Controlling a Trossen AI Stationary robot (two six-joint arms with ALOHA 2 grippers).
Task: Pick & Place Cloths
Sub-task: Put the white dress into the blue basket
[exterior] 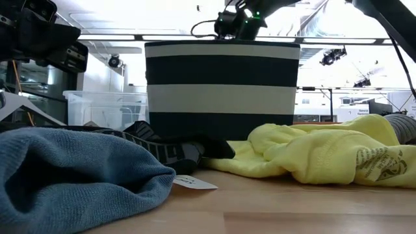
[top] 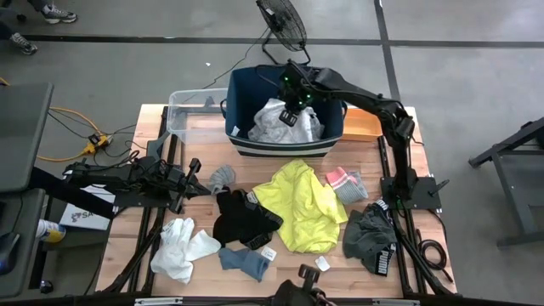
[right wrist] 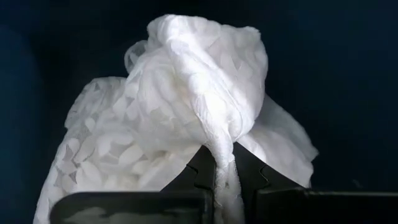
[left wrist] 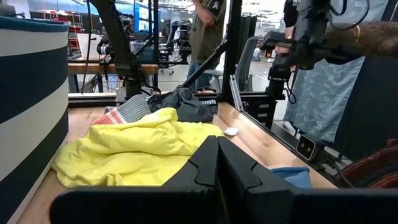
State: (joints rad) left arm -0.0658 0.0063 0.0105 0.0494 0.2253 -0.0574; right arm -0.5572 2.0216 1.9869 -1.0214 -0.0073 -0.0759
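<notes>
The right gripper (right wrist: pixel 224 177) hangs over the navy tub (top: pixel 246 93), its jaws clenched on a pinch of the white lace fabric (right wrist: pixel 186 106), which bunches inside the tub. The left gripper (left wrist: pixel 217 163) rests to the tub's front left, jaws clenched on nothing. In front of the tub on the table (top: pixel 144 229) lie the neon yellow shirt (top: pixel 302 204), black socks (top: pixel 238 221), white socks (top: pixel 178 248), a blue sock (top: pixel 245 260) and dark grey shorts (top: pixel 372 240).
</notes>
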